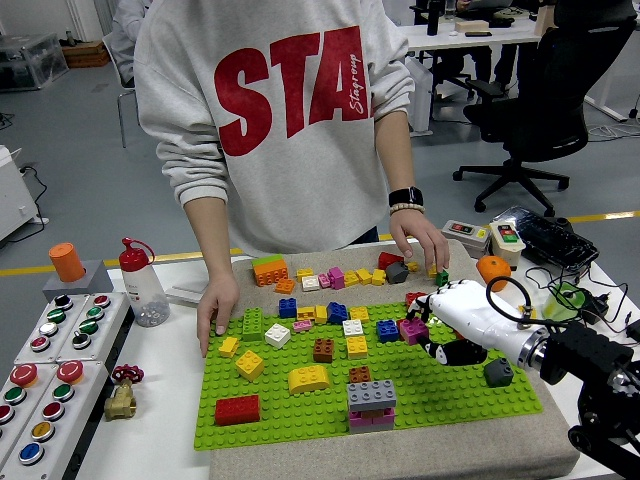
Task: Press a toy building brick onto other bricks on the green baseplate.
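Near edge: grey-on-pink stacked plastic bricks sitting on green studded baseplate.

Mid: robot's white right hand reaching in from rt, fingers curling round small magenta plastic brick, holding it just above or on the plate beside red brick; contact w/ studs not clear.

Brick judged light, rigid, slick; pinching side walls looks best, pressing straight down.

Far: person's one hand resting at plate edge, other at bricks on mat beyond.
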Controlling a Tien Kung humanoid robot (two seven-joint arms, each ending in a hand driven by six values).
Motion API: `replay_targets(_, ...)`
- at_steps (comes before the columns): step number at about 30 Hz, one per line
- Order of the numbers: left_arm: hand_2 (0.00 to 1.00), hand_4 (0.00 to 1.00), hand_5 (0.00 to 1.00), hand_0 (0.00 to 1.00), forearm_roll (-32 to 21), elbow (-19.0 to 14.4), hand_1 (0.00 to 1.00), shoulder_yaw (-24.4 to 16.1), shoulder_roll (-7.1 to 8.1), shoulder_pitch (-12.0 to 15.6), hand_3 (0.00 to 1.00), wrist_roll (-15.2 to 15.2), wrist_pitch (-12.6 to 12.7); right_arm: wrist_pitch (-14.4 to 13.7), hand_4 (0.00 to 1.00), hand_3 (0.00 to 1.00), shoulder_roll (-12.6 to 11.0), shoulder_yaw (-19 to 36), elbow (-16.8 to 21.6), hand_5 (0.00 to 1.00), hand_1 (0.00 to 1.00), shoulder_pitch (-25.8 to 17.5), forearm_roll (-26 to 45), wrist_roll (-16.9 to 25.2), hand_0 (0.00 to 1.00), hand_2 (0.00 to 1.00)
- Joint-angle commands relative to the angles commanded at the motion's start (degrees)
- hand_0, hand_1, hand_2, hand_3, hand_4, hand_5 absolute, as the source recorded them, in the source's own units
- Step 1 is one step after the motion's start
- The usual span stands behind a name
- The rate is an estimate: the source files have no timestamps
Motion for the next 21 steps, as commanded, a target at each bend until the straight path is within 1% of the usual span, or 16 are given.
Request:
replay_targets(4, 0.607, 0.295, 0.942, 0.632, 0.1, 0.0, 0.596, 0.0, 0.0, 0.0, 0.404, 0.1, -0.1, 0.0, 0.522, 0.597, -1.4, 0.1, 6.2, 0.219, 0.638, -1.6, -0.2, -0.1, 0.69, 0.593)
replay_targets(12, 0.607, 0.295, 0.942, 0.631, 0.1, 0.0, 0.596, 0.2, 0.09, -0.1, 0.404, 0.1, -0.3, -0.1, 0.524, 0.6, -3.1, 0.9, 16.1, 0.223, 0.639, -3.7, 0.0, -0.1, 0.691, 0.594)
replay_targets(16, 0.606, 0.295, 0.941, 0.632, 0.1, 0.0, 0.596, 0.2, 0.1, -0.1, 0.404, 0.0, -0.3, -0.2, 0.533, 0.601, -3.1, 1.1, 18.1, 0.232, 0.64, -4.7, 0.0, -0.1, 0.691, 0.595)
replay_targets(21, 0.606, 0.295, 0.941, 0.632, 0.3, 0.0, 0.596, 0.1, 0.06, -0.1, 0.404, 0.1, -0.3, -0.4, 0.533, 0.601, -2.3, 1.4, 18.0, 0.232, 0.64, -6.0, 0.1, -0.2, 0.691, 0.595)
